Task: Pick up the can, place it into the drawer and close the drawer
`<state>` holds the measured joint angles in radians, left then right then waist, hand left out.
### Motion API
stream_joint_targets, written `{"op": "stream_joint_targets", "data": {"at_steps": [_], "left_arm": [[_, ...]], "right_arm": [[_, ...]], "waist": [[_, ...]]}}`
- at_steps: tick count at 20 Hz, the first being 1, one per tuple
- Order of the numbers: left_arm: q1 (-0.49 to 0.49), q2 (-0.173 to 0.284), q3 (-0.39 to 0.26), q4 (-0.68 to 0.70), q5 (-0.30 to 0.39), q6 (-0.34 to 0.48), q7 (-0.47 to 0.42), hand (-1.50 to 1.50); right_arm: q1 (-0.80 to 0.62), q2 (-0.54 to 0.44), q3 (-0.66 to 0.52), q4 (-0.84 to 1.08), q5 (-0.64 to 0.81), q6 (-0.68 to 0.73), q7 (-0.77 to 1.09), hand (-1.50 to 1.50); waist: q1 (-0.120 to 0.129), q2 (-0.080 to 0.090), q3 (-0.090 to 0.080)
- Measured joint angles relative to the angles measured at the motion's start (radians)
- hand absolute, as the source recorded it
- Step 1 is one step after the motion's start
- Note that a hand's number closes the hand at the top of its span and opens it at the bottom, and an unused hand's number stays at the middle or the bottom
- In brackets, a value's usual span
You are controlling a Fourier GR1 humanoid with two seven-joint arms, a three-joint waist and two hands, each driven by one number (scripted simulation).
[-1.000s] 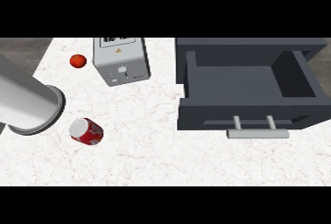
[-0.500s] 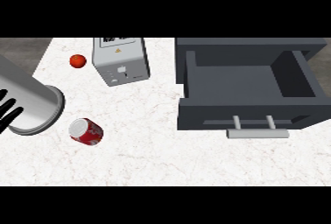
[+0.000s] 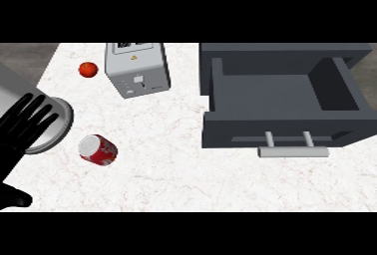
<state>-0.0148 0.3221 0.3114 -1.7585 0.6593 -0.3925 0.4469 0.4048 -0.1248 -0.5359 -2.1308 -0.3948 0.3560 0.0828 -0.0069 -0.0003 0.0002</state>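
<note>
The red can (image 3: 97, 150) stands upright on the white counter (image 3: 169, 174), left of centre, with its silver top facing up. The dark grey drawer (image 3: 283, 130) stands pulled open at the right; it is empty inside and its pale bar handle (image 3: 292, 151) faces the near edge. My left hand (image 3: 22, 130) shows at the left edge, open, its black fingers straight and pointing up. It is to the left of the can and apart from it, with nothing in it. My right hand is out of view.
A large grey cylinder (image 3: 50, 125) comes in from the upper left, partly behind my left hand and close to the can. A grey toaster-like box (image 3: 137, 69) stands at the back, with a small red fruit (image 3: 88, 69) to its left.
My left hand has come up into view along the left edge, from fingertips only to the whole hand. The can, the drawer and the grey cylinder have stayed put.
</note>
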Motion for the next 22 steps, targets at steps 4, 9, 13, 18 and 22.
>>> {"op": "stream_joint_targets", "data": {"at_steps": [4,9,13,18,22], "left_arm": [[0.004,-0.047,-0.037,0.052,-0.110,-0.011,-0.072,-1.50],[-0.008,-0.077,-0.053,0.149,-0.206,-0.035,-0.173,-1.50],[-0.025,-0.084,-0.047,0.233,-0.265,-0.037,-0.242,-1.50],[-0.032,-0.078,-0.026,0.385,-0.345,-0.064,-0.389,-1.50],[-0.065,-0.077,-0.014,0.500,-0.393,-0.054,-0.475,-1.50]], "right_arm": [[-0.007,0.002,-0.025,0.009,-0.010,0.019,0.010,-1.50],[0.025,0.042,-0.044,-0.022,-0.009,0.060,0.006,-1.50],[0.013,0.049,-0.064,-0.024,-0.020,0.071,0.018,-1.50],[0.010,0.068,-0.068,-0.053,-0.020,0.074,0.049,-1.50],[-0.002,0.066,-0.092,-0.049,-0.031,0.082,0.064,-1.50]], "waist": [[0.001,0.000,0.000],[0.000,0.000,0.000],[0.001,0.000,0.000],[0.000,0.000,-0.001],[0.000,0.001,-0.001]]}}
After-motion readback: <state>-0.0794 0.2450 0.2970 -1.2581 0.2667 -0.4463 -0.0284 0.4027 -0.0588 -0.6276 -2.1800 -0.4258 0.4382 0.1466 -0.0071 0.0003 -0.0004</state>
